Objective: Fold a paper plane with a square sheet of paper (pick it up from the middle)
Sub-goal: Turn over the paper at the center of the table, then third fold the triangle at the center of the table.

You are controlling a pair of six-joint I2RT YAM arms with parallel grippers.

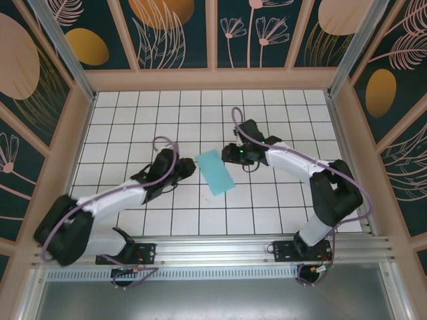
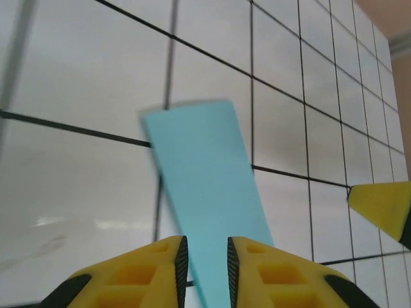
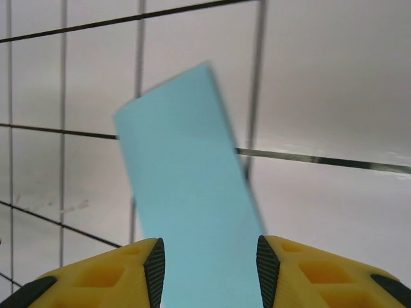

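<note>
**One square sheet of paper (image 1: 215, 172), two pincers flanking it**

We count one sheet, folded to a narrow strip, mid-worktop (image 1: 133, 113). Its long axis runs from 11 to 5 o'clock. The left pincer (image 1: 189, 167) sits at its 9 o'clock, jaws narrowly apart, grasping nothing. The right pincer (image 1: 229, 155) sits at 1 o'clock, released. We judge both equally near.

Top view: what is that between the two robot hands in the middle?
A folded turquoise sheet of paper sits between the left hand and the right hand, above the white tiled table. The top view shows this best.
</note>
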